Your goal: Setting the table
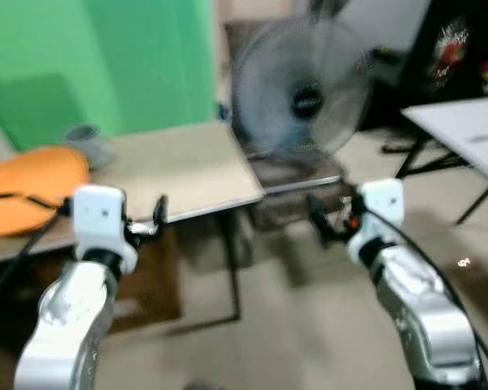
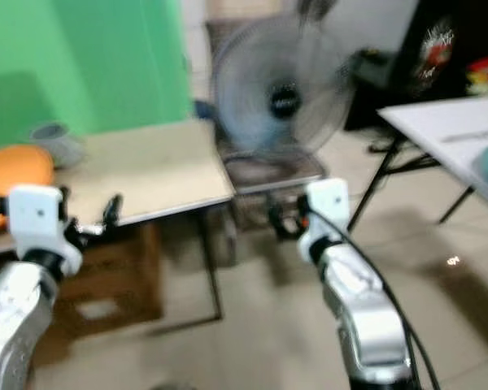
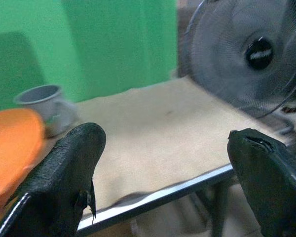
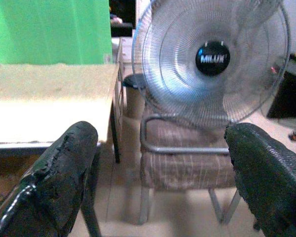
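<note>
Two grippers, spread wide, empty, raised before beige table [image 1: 187, 166].
Left gripper [image 1: 142, 221] nearest table edge; right gripper [image 1: 329, 218] facing fan [image 1: 305, 97]; grey cup [image 1: 85, 138] beside orange plate [image 1: 28, 183], likely awaiting placement.

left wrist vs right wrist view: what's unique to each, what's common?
Left wrist view alone: a grey cup standing on the table beside an orange plate, seen between the left gripper's open fingers.

Right wrist view alone: a chair with a striped cushion and metal frame under the fan, and the fan's "MILUX" hub badge, framed by the open right gripper.

Both: the beige table, the green backdrop and the grey fan.
</note>
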`<state>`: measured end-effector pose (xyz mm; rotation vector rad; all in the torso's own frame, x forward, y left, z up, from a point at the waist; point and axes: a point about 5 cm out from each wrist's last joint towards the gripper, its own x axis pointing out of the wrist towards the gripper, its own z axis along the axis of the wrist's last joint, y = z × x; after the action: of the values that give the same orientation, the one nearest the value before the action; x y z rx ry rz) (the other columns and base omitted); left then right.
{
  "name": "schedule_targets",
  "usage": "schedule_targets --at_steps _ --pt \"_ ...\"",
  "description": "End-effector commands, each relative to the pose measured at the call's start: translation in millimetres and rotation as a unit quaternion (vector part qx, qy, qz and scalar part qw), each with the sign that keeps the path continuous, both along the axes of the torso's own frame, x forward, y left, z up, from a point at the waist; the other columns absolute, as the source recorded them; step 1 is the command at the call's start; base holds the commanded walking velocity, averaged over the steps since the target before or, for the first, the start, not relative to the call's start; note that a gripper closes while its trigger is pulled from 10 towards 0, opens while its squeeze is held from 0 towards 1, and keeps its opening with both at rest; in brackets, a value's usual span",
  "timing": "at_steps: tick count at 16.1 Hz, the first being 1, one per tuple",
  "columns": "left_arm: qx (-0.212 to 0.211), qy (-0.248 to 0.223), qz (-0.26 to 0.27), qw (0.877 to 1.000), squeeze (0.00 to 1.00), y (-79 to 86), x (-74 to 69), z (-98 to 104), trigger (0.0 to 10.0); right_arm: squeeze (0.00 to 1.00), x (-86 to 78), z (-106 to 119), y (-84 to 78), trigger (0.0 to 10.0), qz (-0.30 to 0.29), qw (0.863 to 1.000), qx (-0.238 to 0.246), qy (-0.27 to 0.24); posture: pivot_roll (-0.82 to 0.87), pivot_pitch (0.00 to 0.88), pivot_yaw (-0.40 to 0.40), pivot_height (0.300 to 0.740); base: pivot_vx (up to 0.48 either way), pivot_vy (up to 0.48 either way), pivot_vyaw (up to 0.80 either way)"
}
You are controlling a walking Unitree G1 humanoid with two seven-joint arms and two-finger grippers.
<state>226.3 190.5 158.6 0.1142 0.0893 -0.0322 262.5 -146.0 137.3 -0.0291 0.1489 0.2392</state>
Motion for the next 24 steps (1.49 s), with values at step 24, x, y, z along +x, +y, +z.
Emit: schedule_targets --at_steps 24 --pt "0.029 -0.007 -0.044 0.999 0.00 2.6 4.4 13 10.0 0.00 8.0 1 13.6 10.0 0.027 0.999 0.033 -0.006 0.12 0.000 0.030 0.740 0.154 0.000 0.30"
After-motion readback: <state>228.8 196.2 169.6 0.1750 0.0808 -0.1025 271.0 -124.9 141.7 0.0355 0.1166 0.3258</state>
